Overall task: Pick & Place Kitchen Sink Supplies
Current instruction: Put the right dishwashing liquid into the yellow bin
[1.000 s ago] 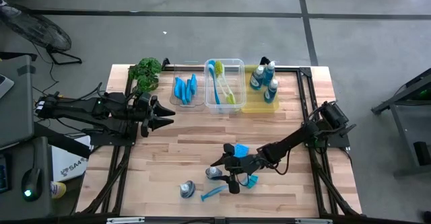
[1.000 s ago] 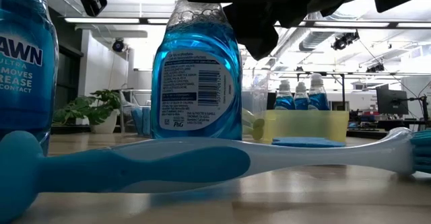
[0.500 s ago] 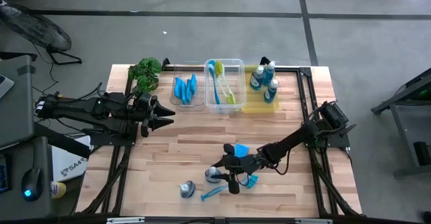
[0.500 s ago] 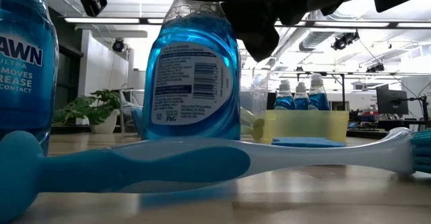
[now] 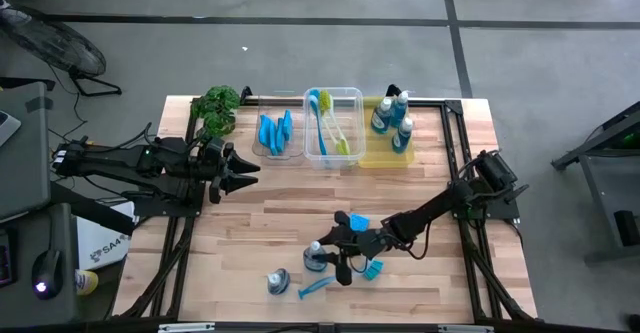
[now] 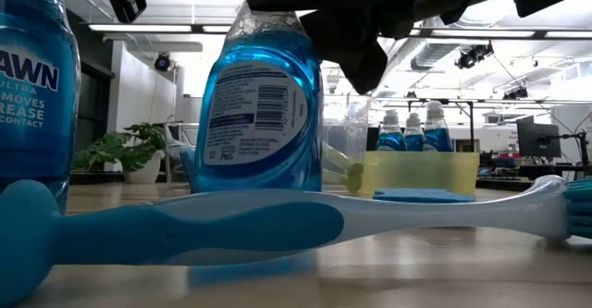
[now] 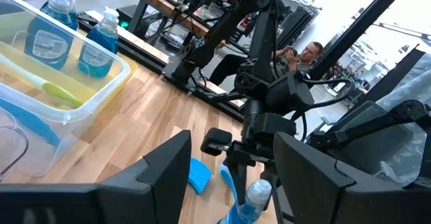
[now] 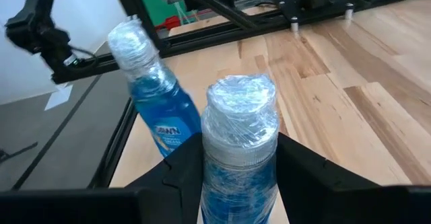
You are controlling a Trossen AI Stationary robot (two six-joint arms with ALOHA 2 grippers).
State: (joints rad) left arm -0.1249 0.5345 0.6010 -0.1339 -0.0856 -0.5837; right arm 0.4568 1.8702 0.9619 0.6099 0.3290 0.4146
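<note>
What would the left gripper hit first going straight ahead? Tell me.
Probably the right gripper and the bottle it holds: both sit between the left gripper's open fingers in the left wrist view, though depth is unclear.

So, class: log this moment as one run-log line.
right gripper: closed on grey-capped blue-liquid bottle | bottle: tilted, front table | left gripper: open, waiting left | yellow plastic bin: holds bottles

Floor [image 5: 300, 63]: we are seeing grey concrete running around the table, crossed by dark seams.
Table [image 5: 270, 228]: we are looking at light wooden planks in a black metal frame.
Ceiling [image 6: 518, 40]: long strip lights and exposed ducts are showing in the low view.
Monitor [image 6: 538, 140]: a dark screen is standing at the far right.
Person [image 7: 306, 54]: someone is sitting beyond the table.
</note>
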